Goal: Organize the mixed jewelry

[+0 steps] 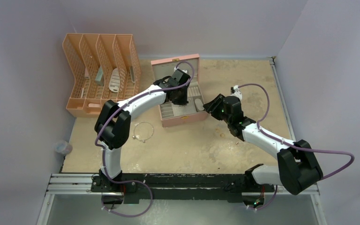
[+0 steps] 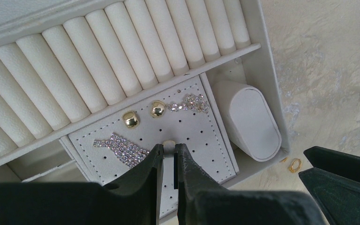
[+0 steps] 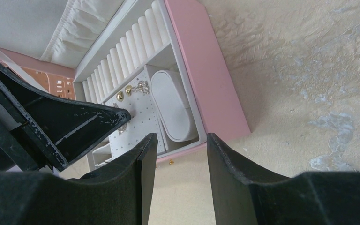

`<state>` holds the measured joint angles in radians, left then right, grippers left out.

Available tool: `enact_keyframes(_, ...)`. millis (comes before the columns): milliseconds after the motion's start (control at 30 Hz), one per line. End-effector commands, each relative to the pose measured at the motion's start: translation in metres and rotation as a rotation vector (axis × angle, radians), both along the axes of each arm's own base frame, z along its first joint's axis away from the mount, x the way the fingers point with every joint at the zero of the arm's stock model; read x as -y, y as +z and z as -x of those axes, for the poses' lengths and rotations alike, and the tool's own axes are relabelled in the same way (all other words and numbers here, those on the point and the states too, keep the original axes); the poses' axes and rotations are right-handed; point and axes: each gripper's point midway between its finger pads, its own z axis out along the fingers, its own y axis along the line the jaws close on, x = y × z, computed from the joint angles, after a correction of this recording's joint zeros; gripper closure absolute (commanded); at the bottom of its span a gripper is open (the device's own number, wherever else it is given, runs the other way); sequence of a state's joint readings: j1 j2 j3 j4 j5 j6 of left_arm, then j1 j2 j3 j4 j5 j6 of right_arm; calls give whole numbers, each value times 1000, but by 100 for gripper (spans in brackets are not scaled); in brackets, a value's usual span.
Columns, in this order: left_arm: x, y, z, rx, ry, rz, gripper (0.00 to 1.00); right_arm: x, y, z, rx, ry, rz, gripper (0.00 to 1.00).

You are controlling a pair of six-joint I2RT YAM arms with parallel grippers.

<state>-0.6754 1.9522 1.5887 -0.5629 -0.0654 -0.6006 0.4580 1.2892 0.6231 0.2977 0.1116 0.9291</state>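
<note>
The pink jewelry box (image 1: 183, 118) stands open at the table's middle. My left gripper (image 1: 180, 99) is inside it, over the white perforated earring pad (image 2: 201, 140). Its jaws (image 2: 168, 149) are nearly closed on a small gold earring (image 2: 168, 142) touching the pad. Two gold studs (image 2: 131, 119) and two rhinestone pieces (image 2: 122, 149) sit on the pad. My right gripper (image 3: 180, 140) is open and empty, low over the table just right of the box. A tiny gold ring (image 2: 295, 165) lies on the table by the box's front corner. The thin silver loop (image 1: 143, 131) lies left of the box.
An orange file rack (image 1: 98, 70) stands at the back left. A small clear cup (image 1: 63, 148) sits at the left edge. Inside the box are white ring rolls (image 2: 98, 61) and a white watch pillow (image 2: 248, 119). Walls close the table on three sides.
</note>
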Motion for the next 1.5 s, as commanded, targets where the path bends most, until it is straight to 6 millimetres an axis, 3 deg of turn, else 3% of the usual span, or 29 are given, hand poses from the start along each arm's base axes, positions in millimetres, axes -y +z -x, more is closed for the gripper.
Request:
enact_keyframes(0, 1, 7, -6, 23, 5, -6, 90, 1, 5, -4, 32, 0, 1, 54)
enact_keyframes(367, 7, 14, -6, 26, -13, 19, 73, 0, 9, -4, 43, 2, -3, 54)
enact_keyframes(567, 2, 14, -7, 30, -2, -4, 70, 1, 10, -4, 45, 0, -2, 54)
enact_keyframes(1133, -28, 13, 22, -20, 26, -64, 69, 2, 12, -2, 50, -2, -3, 54)
enact_keyframes(1467, 6, 52, 32, 18, -118, 131, 63, 5, 16, -2, 51, -12, 6, 54)
